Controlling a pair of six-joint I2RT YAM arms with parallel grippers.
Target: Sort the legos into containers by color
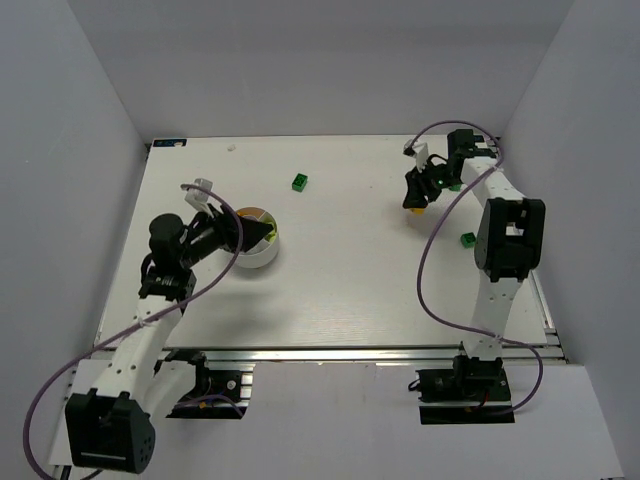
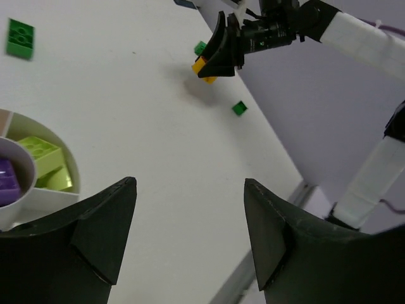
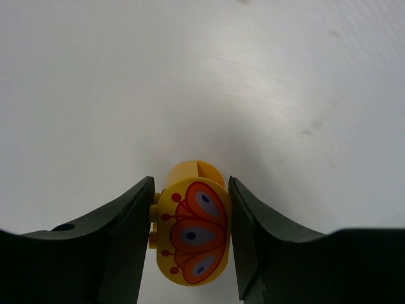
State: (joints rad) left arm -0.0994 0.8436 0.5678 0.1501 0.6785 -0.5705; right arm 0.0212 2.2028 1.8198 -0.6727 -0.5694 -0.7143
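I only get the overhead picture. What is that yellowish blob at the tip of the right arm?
Observer: Its wrist camera shows a rounded yellow brick printed with an orange butterfly, the right jaws pressed against both sides.
Operator: And inside the white bowl?
Observer: The left wrist camera shows two lime bricks sharing one wedge of it.
Operator: Do the left jaws hold anything?
Observer: No, they stand wide apart, empty.

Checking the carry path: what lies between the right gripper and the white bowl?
Top view: only bare table between right gripper and bowl; a green lego sits farther back, off that line.
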